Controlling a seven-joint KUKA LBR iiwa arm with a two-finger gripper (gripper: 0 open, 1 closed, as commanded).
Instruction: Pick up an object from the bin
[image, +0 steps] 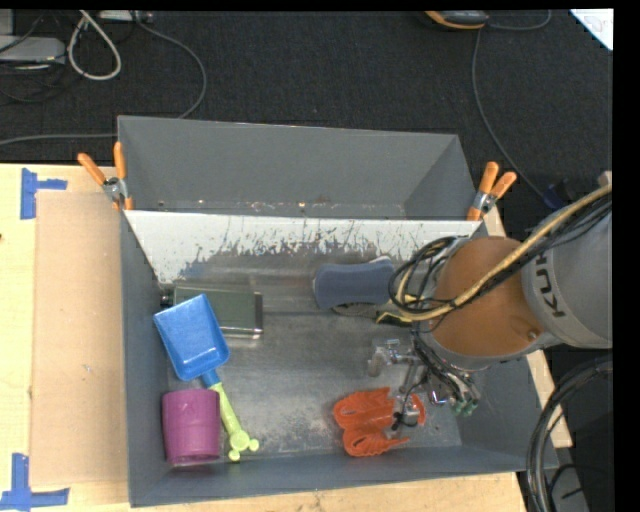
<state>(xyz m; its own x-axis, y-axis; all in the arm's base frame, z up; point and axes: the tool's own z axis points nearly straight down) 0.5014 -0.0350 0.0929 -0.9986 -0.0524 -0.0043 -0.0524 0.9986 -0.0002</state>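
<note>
My gripper (405, 408) hangs low in the bin's front right corner, under the arm's orange cover. It is right over the right end of an orange, looped plastic thing (360, 422) that lies flat on the bin floor. Whether it touches or holds that thing I cannot tell. A dark blue-grey rounded object (350, 283) lies behind the gripper near the back wall.
On the left lie a blue scoop (190, 338) with a yellow-green handle (230, 420), a purple cup (191, 426) on its side, and a grey metal box (232, 308). The bin's front and right walls are close to the gripper.
</note>
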